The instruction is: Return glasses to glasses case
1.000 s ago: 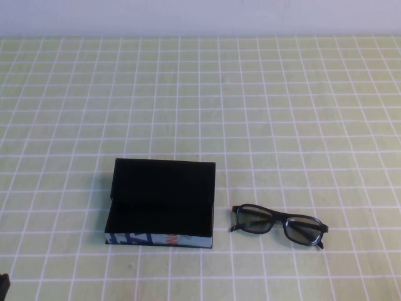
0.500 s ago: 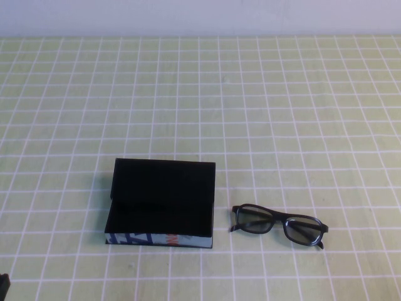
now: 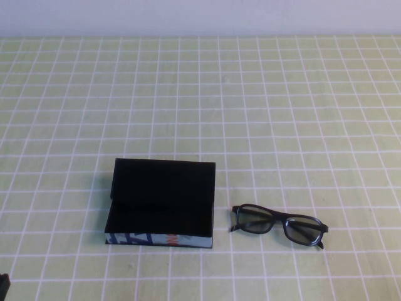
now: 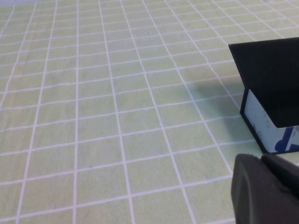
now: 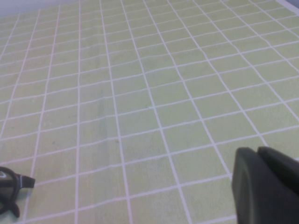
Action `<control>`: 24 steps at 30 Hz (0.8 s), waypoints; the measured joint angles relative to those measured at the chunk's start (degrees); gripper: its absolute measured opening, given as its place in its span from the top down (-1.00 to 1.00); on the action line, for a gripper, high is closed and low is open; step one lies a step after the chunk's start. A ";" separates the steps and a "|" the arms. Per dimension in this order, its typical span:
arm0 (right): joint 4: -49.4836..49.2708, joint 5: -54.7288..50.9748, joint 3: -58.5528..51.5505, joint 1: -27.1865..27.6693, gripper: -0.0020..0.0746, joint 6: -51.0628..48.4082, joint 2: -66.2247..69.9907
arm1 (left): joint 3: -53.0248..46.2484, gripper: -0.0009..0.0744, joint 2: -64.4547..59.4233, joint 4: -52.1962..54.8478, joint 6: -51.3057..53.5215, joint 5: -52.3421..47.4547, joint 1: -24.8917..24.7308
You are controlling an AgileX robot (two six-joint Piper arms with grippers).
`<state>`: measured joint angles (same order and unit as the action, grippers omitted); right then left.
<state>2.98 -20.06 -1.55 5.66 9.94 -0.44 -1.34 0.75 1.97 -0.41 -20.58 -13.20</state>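
The glasses case (image 3: 160,204) stands open left of centre, lid tilted up at the back, with its blue, white and red-orange front side facing me. The black glasses (image 3: 277,226) lie folded on the cloth just right of the case, apart from it. My left gripper (image 4: 262,157) is shut and empty, low at the near left, short of the case's end (image 4: 268,88); only a sliver of it shows in the high view (image 3: 3,285). My right gripper (image 5: 258,150) is shut and empty at the near right, with one end of the glasses (image 5: 10,185) at the edge of its wrist view.
A green cloth with a white grid (image 3: 250,113) covers the whole table. A pale wall runs along the far edge (image 3: 200,15). Nothing else stands on the cloth.
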 joint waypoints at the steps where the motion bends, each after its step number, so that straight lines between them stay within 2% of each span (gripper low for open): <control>1: 0.00 0.00 0.00 0.00 0.99 0.00 0.00 | 0.00 0.98 0.00 0.00 0.00 0.00 0.00; 6: 0.00 0.65 0.00 0.00 0.99 0.00 0.00 | 0.00 0.98 0.00 -0.04 0.00 0.00 0.00; 9: -0.13 5.61 -0.09 0.00 0.99 0.00 0.00 | 0.00 0.98 0.00 -0.04 0.00 1.22 0.00; 18: -1.68 28.67 -0.09 0.00 0.99 0.00 0.00 | -0.14 0.98 0.00 -0.04 0.00 23.28 0.00; 24: -1.68 38.89 -0.09 0.00 0.99 0.00 0.00 | -0.14 0.98 0.00 -0.04 1.70 27.22 0.00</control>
<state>1.31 18.83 -1.64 5.66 9.94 -0.44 -1.48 0.75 1.93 1.29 6.64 -13.20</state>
